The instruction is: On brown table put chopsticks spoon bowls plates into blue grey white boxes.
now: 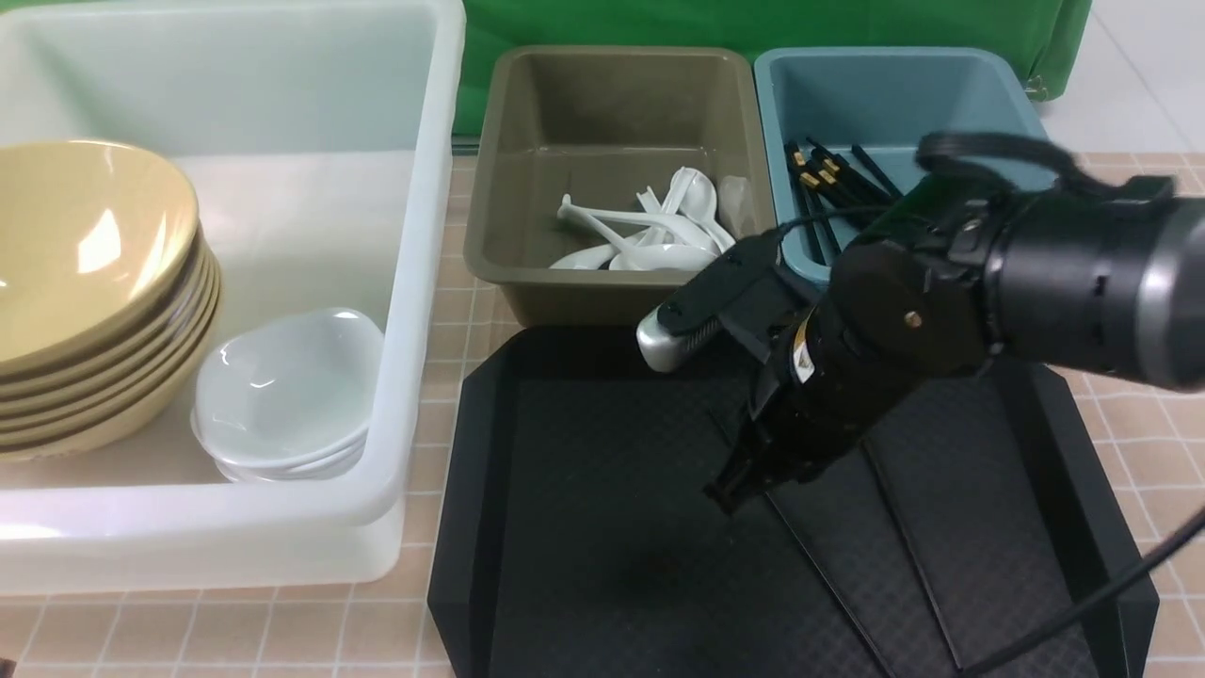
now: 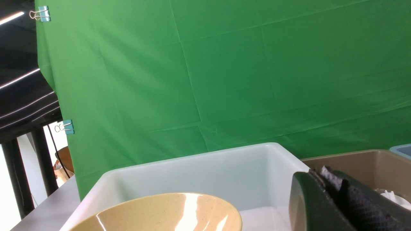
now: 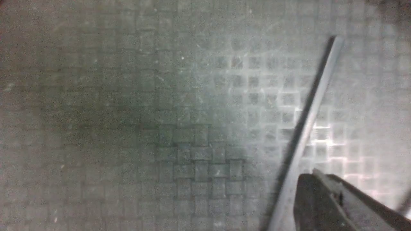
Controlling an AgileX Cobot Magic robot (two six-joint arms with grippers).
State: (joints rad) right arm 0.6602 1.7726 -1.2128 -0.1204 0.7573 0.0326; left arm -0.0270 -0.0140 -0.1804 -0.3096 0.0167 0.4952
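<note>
**Right gripper** (image 1: 734,490): pitched downward over the black tray (image 1: 565,527), tips close above its cross-hatched floor. Judged purpose: lining up on a loose chopstick (image 3: 308,128). The chopstick lies flat on the tray just beside a finger (image 3: 321,202) the wrist camera shows, and runs on past that fingertip. The gripper is nearly shut. Nothing is seen held.

**Item condition:** a thin, straight, long dark stick with a pale sheen along one edge. It has low contrast against the tray. No gold band is visible on the stretch in view.

**Sorted stock:**
- Other chopsticks (image 1: 833,188) rest in the blue bin (image 1: 894,94), well beyond the fingers.
- The spoons (image 1: 650,240) lie in the grey bin (image 1: 612,104), also beyond the fingers.
- The bowls (image 1: 85,273) and plates (image 1: 282,395) are stacked in the white tub (image 1: 414,282), well apart from the fingers.

**Left gripper** (image 2: 337,199): a dark padded finger shows, raised beside the tub near the top bowl. It is shut and no load is visible. It is judged parked clear, leaving the tray to the right arm.
</note>
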